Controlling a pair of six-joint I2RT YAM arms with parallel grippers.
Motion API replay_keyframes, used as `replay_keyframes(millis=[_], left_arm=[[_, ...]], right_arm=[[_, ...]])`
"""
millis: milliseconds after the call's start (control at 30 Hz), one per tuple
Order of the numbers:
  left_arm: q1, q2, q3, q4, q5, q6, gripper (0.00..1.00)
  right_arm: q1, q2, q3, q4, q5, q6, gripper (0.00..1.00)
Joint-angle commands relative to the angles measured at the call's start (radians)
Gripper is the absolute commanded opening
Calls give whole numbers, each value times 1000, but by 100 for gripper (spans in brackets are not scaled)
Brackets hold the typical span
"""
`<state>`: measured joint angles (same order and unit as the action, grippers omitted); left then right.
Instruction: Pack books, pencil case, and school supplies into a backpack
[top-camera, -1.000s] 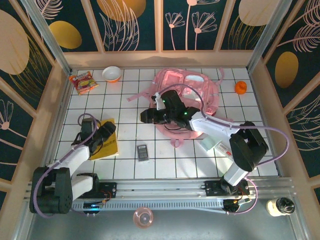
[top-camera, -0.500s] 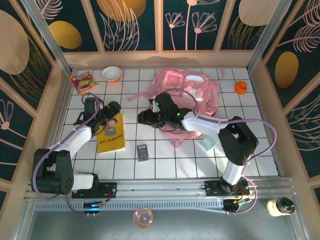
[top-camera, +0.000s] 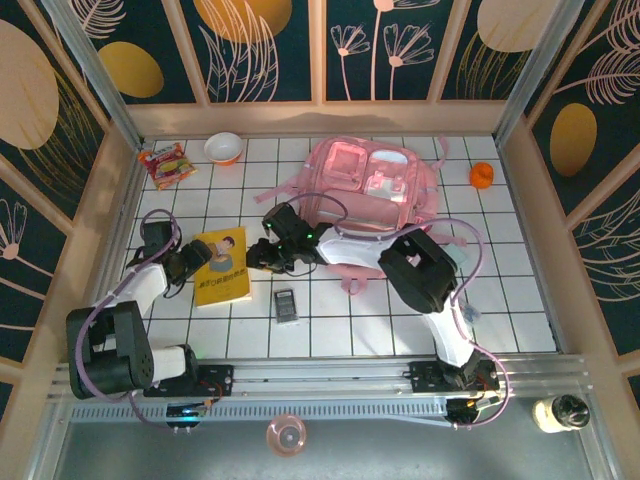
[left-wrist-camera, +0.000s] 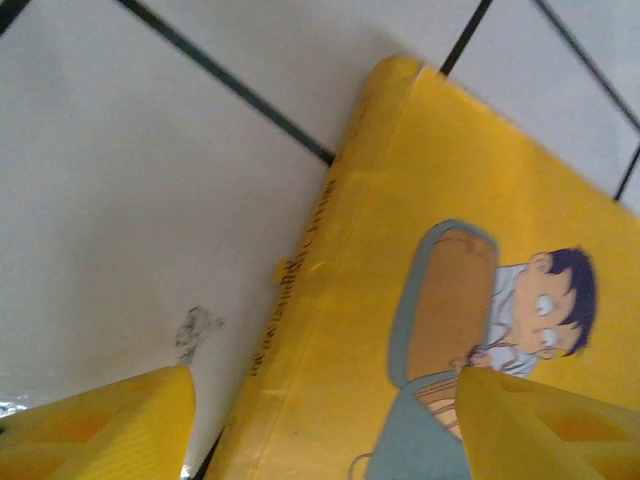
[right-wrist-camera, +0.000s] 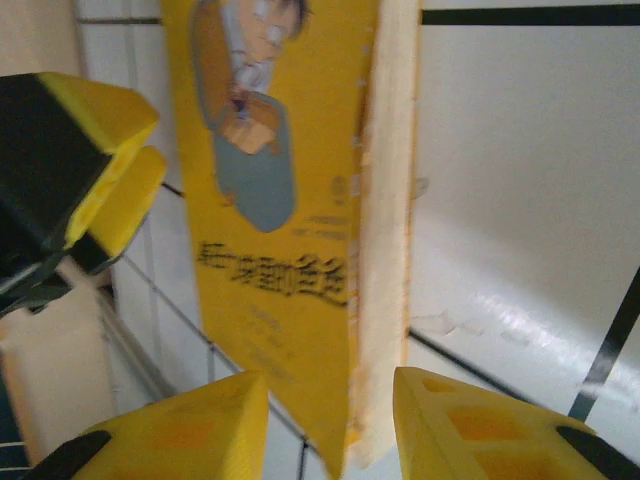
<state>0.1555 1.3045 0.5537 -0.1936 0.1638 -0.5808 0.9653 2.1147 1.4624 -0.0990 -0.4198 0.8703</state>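
Jaws are standing spread on my left gripper (top-camera: 196, 258) and right gripper (top-camera: 256, 256), flanking the thin mustard-yellow paper book (top-camera: 222, 270) lying on the white tiled table (top-camera: 330, 320).

Tight around the book (top-camera: 222, 267): the left gripper (top-camera: 196, 259) crowds its left edge and the right gripper (top-camera: 254, 258) its right edge, jaws apart on both. The calculator (top-camera: 286, 305) sits just off its near right corner. Bare counter (top-camera: 220, 326) lies open on the near side. The backpack (top-camera: 365, 190) blocks the far right.

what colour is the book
The book is mustard yellow with a cartoon figure; clearest in left wrist view.
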Motion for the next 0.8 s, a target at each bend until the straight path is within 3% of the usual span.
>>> replay_keyframes(millis=[0,133,333,467,567,767], left_arm=[[6,24,-15,15,17,0,67],[6,39,-48,71,155,-44,56],[4,-41,-106,62,322,-96,53],[5,-195,-112,0,196,-156,58],[6,-203,-96,-47,118,-124,58],[5,-115,-98,-37,145,-85,53]], right_arm=[[5,45,87,-103,1,-50,38],[-3,77,151,-165,25,-80,39],[-40,74,201,-284,74,-128,40],[-55,33,191,-353,133,-147,42],[-44,36,194,-352,99,-144,42],[-22,116,245,-358,34,-157,41]])
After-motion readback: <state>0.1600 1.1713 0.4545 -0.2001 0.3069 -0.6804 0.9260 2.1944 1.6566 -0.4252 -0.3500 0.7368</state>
